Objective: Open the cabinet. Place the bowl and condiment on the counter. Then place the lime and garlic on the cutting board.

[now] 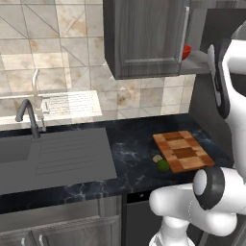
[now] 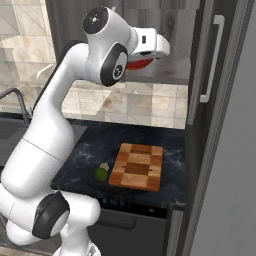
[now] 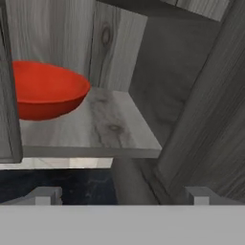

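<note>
Up at the open cabinet (image 3: 191,95), the gripper (image 3: 122,195) faces the shelf with jaws spread and empty, the bowl off to the left (image 3: 45,88).

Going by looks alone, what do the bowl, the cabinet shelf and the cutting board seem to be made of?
The bowl: probably glazed ceramic or plastic, uniform red with a soft sheen. The cabinet shelf: grey wood or laminate, matte, with visible grain and knots. The cutting board: wood, light and dark brown blocks in a checker pattern, like butcher block.

Flanking base views; close hand view.
</note>
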